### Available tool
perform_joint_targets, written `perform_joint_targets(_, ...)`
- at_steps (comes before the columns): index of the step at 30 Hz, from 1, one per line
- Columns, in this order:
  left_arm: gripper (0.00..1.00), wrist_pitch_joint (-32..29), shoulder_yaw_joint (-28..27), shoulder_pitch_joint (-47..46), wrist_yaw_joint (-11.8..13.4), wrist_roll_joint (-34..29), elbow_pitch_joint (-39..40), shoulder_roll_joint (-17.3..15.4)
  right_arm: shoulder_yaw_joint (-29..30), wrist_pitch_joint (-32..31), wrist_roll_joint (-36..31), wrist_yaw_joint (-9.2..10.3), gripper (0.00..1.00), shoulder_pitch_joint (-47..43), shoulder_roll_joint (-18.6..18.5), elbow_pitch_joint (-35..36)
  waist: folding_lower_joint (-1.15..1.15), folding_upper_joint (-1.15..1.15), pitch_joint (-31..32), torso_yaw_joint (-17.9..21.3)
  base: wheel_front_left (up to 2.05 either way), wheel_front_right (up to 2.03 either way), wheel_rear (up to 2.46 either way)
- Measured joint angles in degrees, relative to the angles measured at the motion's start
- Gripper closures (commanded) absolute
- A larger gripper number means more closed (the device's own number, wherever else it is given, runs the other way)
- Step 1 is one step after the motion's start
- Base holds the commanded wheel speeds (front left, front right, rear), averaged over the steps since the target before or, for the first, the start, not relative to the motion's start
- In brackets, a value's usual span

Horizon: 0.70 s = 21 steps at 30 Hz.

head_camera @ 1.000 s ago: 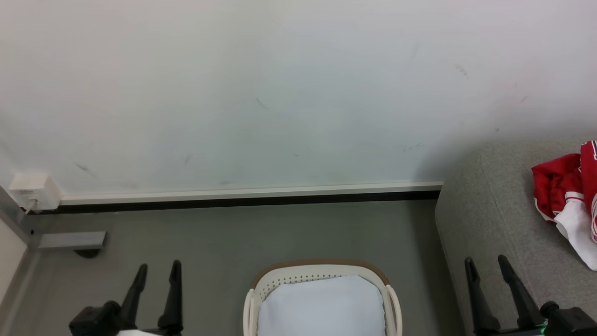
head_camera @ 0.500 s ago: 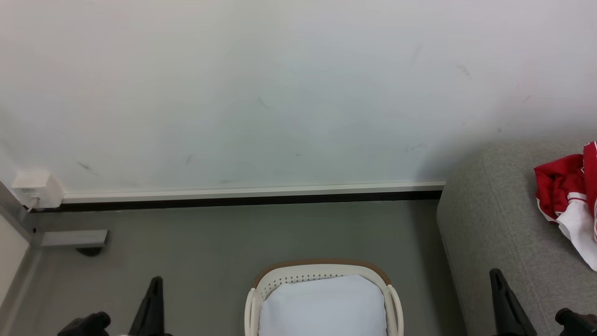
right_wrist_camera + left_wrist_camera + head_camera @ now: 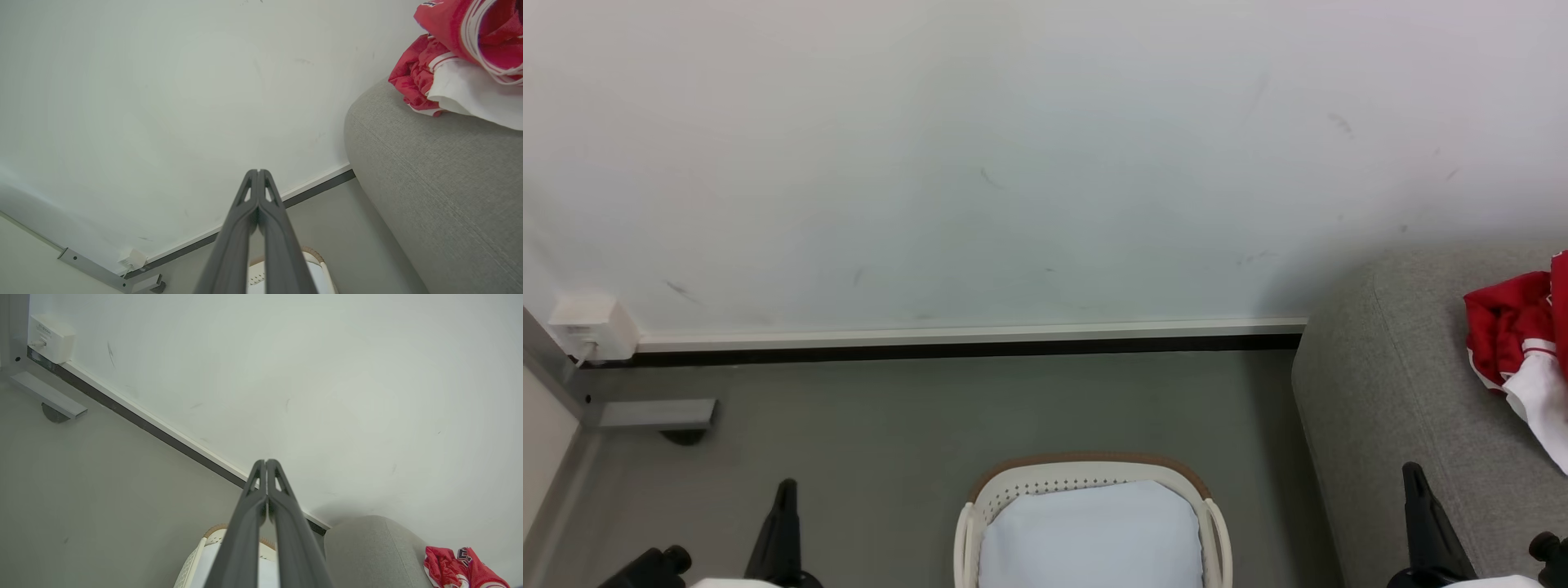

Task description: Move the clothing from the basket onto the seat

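Left gripper: fingers closed together, nothing held.
Right gripper: fingers closed together, nothing held.
Clothing: heaped on sofa.
Basket: set on floor, beside sofa.

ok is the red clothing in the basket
No, the clothing lies on the seat, well apart from the basket on the floor.

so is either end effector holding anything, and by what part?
Nothing held. The left end effector and right end effector are shut, empty; clothing lies on the seat, clear of both.
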State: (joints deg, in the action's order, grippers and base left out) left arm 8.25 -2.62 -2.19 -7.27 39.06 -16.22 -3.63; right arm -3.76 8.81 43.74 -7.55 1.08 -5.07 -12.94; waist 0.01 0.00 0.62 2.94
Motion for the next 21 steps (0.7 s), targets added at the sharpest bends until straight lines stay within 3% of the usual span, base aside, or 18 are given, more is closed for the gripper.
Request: perform_joint_targets(21, 1.0, -4.21, -0.99, -1.19, 0.08, 15.72, 0.64, 0.3, 2.3, -3.99, 14.55, 0.0, 1.0, 1.24, 0.14, -0.27, 0.0, 0.0, -0.12, -0.61, 0.0, 0.0, 0.0)
